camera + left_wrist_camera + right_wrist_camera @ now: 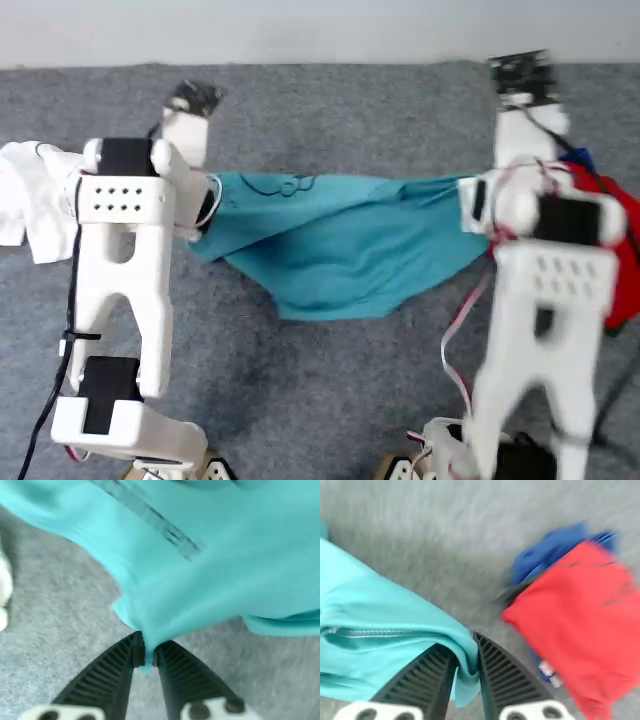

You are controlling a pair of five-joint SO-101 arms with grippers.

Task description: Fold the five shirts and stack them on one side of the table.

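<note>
Cloth of the teal shirt is held stretched across the middle of the grey table, slung between the two arms in the high view. The end toward 9 o'clock is pinched by the left gripper. In the left wrist view its black ribbed fingers are pressed together on a small bunch of the teal hem, and a scrap of cloth is seen poking out between them. The end toward 3 o'clock is clamped by the right gripper, whose fingers are closed on a folded edge with a stitched seam. Between the two holds the shirt is drawn fairly taut along its 12 o'clock edge, while the rest is seen hanging toward 6 o'clock in a rounded belly. Whether that belly is touching the table cannot be told. A dark line drawing is seen on the cloth near the 9 o'clock end.

A white shirt is found crumpled at the 9 o'clock edge of the table, just beside the left arm. At the 3 o'clock edge a red shirt is laid on top of a blue shirt, with blue showing past the red. This pair is placed near the right arm and apart from the teal shirt, with grey table seen between them in the right wrist view.
</note>
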